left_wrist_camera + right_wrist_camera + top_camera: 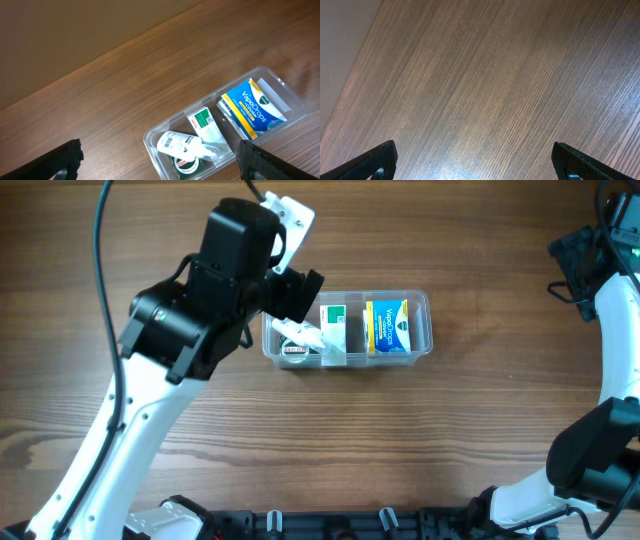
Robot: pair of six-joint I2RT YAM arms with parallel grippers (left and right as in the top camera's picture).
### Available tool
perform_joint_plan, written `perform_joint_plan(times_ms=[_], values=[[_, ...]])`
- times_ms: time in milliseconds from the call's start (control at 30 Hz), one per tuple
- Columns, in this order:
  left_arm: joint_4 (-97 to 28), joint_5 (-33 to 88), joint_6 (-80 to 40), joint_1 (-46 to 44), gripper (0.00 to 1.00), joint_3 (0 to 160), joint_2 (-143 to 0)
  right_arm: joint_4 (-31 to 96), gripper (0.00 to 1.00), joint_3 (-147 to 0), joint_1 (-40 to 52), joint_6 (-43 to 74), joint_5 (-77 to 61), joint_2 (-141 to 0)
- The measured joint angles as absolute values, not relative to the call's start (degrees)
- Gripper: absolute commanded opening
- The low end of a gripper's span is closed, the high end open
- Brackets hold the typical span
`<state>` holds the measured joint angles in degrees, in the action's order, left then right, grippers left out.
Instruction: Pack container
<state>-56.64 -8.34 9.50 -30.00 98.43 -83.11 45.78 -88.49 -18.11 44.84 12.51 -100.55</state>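
Nearest, in the left wrist view: the left fingers (65, 160), spread wide at the lower corners of the frame, with nothing held.

Next, below and between them, offset toward the lower right: the container (287, 90), set on the bench (150, 75). Its long axis is seen running from lower centre to upper right.

Contents, near end to far end:
- a white bottle (177, 142), laid on its side over a round green-capped item (186, 167)
- a green-and-white box (202, 120)
- a blue-and-yellow VapoDrops box (255, 105)

Little free room is judged to be left in the container.

In the right wrist view: the right fingers (375, 160), likewise spread wide and empty, with only bare bench seen beneath.

In the overhead view the right arm is placed at the right edge, well apart from the container. The left arm is judged the nearer for any coming move.
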Motion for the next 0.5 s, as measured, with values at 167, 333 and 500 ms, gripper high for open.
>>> perform_joint_plan(times_ms=[167, 333, 500], values=[[-58.6, -8.3, 8.7, -30.0, 1.00, 98.4, -82.7, 45.8, 1.00, -88.5, -18.1, 44.8, 12.5, -100.6], [-65.2, -8.3, 8.6, -30.0, 1.00, 98.5, -82.7, 45.8, 1.00, -88.5, -18.1, 44.8, 12.5, -100.6], [-69.7, -8.3, 5.7, -29.8, 1.00, 98.5, -82.7, 45.8, 1.00, -88.5, -18.1, 44.8, 12.5, -100.6]])
